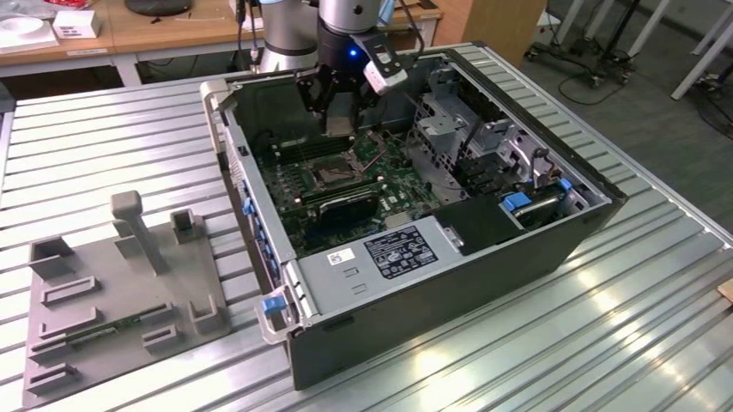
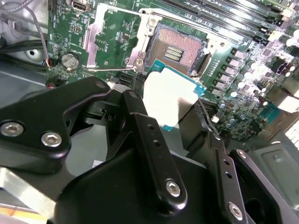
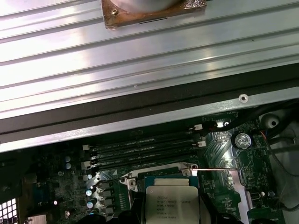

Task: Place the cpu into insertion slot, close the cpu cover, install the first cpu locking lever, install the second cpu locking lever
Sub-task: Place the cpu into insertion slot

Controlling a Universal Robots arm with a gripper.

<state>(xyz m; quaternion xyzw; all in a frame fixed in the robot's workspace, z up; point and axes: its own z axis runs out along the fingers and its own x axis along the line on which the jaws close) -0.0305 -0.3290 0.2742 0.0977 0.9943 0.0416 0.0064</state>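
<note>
The black robot hand is shut on the small thin square cpu, a chip with a pale grey face and a green edge. One black finger presses on each of two sides. I think it is held by the edges so that it can go down flat. The cpu hangs in the air just above the square brown insertion slot, a bit to one side. It is not in the slot yet. The shiny square metal cpu cover is flipped open beside the slot, so the slot is bare for the chip. The second wrist view shows the grip and the gap under the chip best. The first wrist view looks onto the chip's face, with dark print on it, a thin silver locking lever close by and long black memory slots past it. The exterior view shows the big picture: the hand is low inside a black open computer case that lies on a ribbed silver metal desk.
</note>
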